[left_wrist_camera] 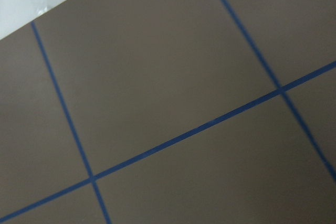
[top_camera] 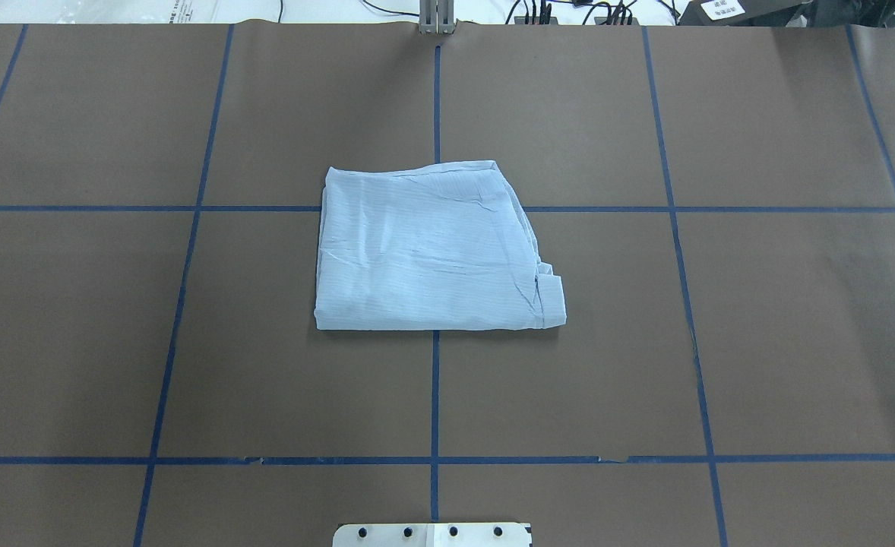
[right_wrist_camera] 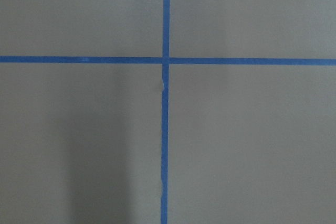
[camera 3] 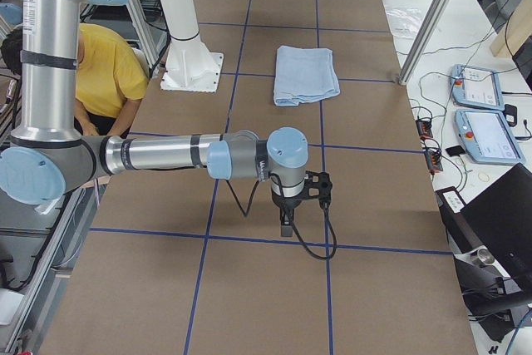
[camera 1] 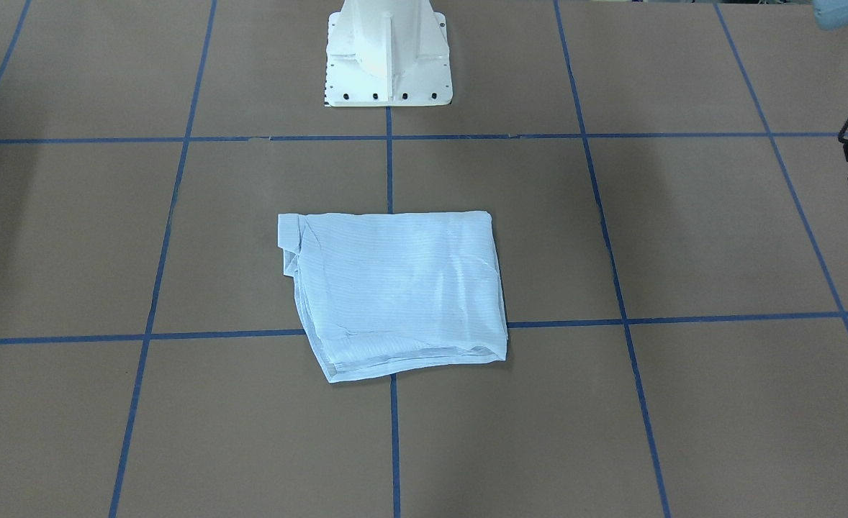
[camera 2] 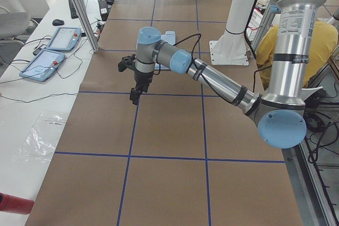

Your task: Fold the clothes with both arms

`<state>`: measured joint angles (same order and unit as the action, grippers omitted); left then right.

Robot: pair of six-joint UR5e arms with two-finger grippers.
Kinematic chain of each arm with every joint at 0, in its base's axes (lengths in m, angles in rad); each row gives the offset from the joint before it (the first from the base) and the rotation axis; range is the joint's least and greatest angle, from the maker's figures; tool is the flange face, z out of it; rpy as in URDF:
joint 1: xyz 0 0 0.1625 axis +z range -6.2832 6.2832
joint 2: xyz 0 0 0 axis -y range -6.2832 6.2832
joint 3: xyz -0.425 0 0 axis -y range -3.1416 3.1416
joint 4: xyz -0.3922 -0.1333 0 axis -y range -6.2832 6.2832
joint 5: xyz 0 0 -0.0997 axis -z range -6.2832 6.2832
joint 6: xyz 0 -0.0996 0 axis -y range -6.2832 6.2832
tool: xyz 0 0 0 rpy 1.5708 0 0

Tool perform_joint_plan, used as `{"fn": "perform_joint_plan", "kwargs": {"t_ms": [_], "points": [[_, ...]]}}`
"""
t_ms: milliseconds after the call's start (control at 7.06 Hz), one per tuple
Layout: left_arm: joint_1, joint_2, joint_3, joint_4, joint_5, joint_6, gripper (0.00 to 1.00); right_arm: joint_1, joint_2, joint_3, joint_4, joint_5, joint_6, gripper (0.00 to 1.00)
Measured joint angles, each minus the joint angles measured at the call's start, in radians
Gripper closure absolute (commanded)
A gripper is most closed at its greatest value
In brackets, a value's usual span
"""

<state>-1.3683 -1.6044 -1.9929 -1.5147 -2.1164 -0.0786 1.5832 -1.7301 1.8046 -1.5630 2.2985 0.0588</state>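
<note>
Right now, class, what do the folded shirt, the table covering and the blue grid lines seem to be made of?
Shirt: thin woven cloth, possibly cotton, matte; fine stripes, soft creases.
Table covering: probably brown paper, matte; small tears at the edges of the sheets.
Grid lines: likely blue adhesive tape; narrow, straight strips.

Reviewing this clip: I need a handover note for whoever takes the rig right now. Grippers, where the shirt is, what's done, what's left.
Left gripper: holds nothing, hangs above bare table far out on the robot's left; open or shut cannot be told.
Right gripper: holds nothing, hangs above bare table far out on the robot's right; open or shut cannot be told.
Shirt: mid-table, lying flat, folded into a compact rectangle, touched by neither arm.
Done: the folding looks complete.
Left: probably nothing; at most tidy the small flap sticking out at the shirt's corner nearest the robot's right.
</note>
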Motion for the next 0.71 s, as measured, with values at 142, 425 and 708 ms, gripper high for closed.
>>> {"fn": "perform_joint_plan", "kwargs": {"t_ms": [142, 425, 708], "points": [[-0.034, 0.032, 0.021, -0.017, -0.061, 0.003, 0.0, 0.013, -0.023, 0.01, 0.009, 0.01, 0.001, 0.0], [-0.077, 0.056, 0.073, 0.026, -0.175, 0.019, 0.0, 0.003, 0.01, 0.025, -0.075, 0.01, -0.005, 0.0], [-0.102, 0.091, 0.106, 0.042, -0.2, 0.133, 0.0, -0.005, 0.028, 0.027, -0.114, -0.028, -0.007, 0.0]]}}
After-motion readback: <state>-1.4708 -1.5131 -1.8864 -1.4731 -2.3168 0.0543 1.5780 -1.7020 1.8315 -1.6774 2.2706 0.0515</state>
